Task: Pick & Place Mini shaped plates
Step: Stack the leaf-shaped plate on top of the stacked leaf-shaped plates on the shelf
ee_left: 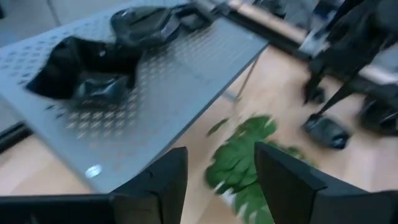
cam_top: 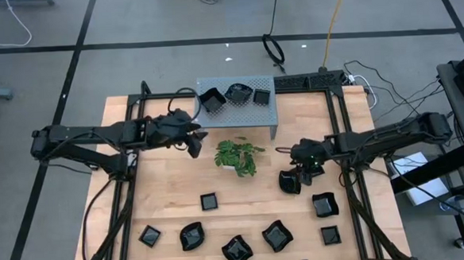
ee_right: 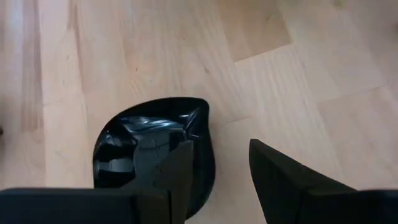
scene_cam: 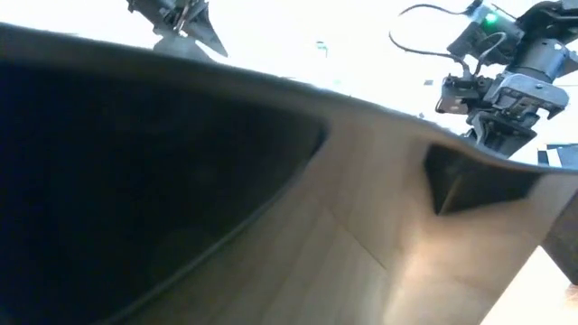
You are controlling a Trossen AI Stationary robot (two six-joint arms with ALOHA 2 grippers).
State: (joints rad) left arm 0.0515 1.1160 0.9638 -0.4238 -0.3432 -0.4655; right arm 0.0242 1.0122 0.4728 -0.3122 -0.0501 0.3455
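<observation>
1. Right wrist view showed your right gripper [ee_right: 214,171] spread over a glossy black rounded mini plate [ee_right: 149,146] on the wooden table [ee_right: 298,74], one finger inside the rim.
2. It looked light, stiff and slippery; pinching the rim wall seemed best.
3. Your left gripper [ee_left: 217,180] hung spread, empty, beside the grey perforated metal stand [ee_left: 174,81].

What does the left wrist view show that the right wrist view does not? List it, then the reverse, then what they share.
Left wrist only: the grey stand with black plates on it, the plant, the open left hand, and the right arm farther off.
Right wrist only: a close look at the open right hand, one finger over a glossy black plate lying on the wood, the other finger beside it.
Both: the wooden table and that same plate, small and distant in the left wrist view.
</observation>
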